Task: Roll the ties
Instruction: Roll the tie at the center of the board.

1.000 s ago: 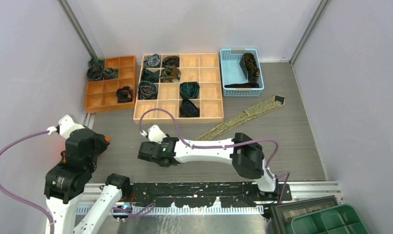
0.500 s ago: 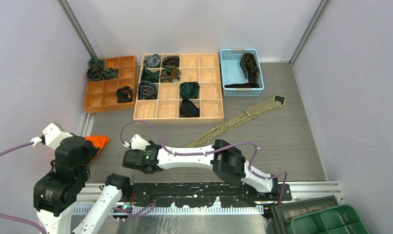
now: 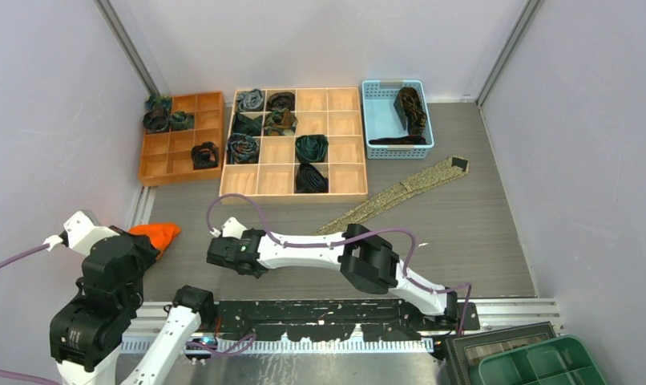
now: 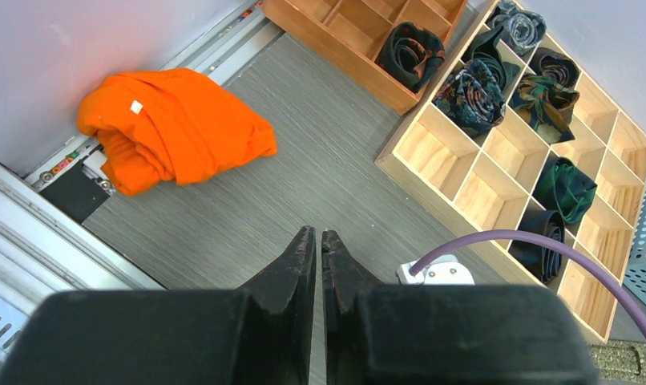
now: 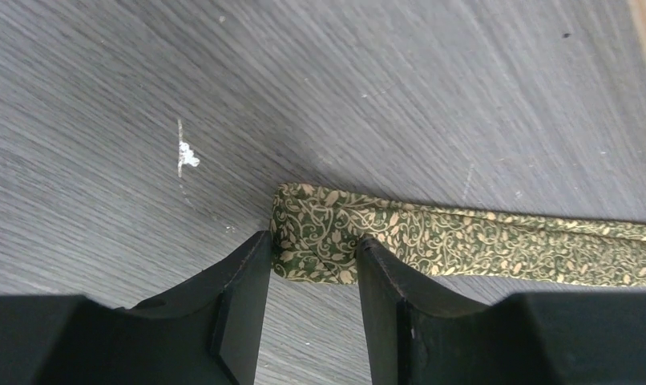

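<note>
At the worktop's (image 3: 480,241) 8 o'clock corner, the left pincer (image 4: 318,241) hangs clenched on nothing, fingertips pressed together. An orange cloth (image 4: 171,124) lies crumpled at its 3 o'clock. Toward 11 o'clock on the worktop sits an orange tray (image 3: 155,164) with a few coiled ties (image 3: 204,154). Just beside it at 12 o'clock, a wooden tray (image 3: 344,148) holds more coils in its left and middle cells. Near the middle, low over the worktop, the right pincer (image 5: 313,245) is closing on the tie (image 5: 464,237). Its folded end sits between the two fingers, not yet gripped. From there the olive-gold strip lies flat, running out toward 2 o'clock. Its far end stops near a blue basket (image 3: 380,116) at 1 o'clock, where a dark tie (image 3: 410,108) is heaped.
</note>
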`<state>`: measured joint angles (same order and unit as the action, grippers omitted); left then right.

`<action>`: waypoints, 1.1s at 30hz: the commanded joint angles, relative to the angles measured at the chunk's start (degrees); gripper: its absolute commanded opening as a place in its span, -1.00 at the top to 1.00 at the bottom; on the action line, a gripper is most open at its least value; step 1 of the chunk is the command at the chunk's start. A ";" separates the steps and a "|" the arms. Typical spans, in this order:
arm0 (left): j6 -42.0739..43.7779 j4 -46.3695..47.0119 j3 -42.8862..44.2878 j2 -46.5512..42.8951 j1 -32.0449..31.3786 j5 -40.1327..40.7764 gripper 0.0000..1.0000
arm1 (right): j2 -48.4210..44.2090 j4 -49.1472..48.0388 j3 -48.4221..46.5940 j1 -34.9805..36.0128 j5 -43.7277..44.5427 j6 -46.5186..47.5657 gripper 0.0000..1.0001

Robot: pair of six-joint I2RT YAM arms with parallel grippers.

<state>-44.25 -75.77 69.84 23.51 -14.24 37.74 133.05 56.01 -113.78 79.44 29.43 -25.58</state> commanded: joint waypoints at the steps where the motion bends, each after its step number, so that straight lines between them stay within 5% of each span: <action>1: 1.17 3.06 -0.79 -0.23 -0.26 -0.50 0.82 | 1.55 -1.16 -0.80 0.02 -4.39 0.28 0.04; 6: 1.43 3.51 -1.16 -0.71 -0.27 -0.88 0.80 | 2.04 -1.83 -0.27 -0.02 -8.62 -0.35 0.13; 12: 1.45 5.45 -3.03 -0.80 -0.35 -3.32 0.80 | 1.78 -1.76 0.21 -1.06 -8.06 -1.38 0.56; 18: 2.10 11.07 -6.43 0.67 -0.33 -8.44 0.88 | -5.27 -7.95 4.59 -3.98 -9.24 -0.50 0.61; 25: 2.46 21.13 -11.20 6.11 -0.34 -15.69 0.98 | -21.79 -27.70 21.95 -10.68 -27.63 -1.54 0.64; 33: 3.14 34.75 -15.46 14.54 -0.33 -27.23 1.00 | -35.29 -39.03 38.18 -19.24 -43.83 -4.96 0.65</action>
<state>-41.76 -53.12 55.79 34.33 -14.28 19.16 103.50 26.61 -81.62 63.26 -3.25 -28.05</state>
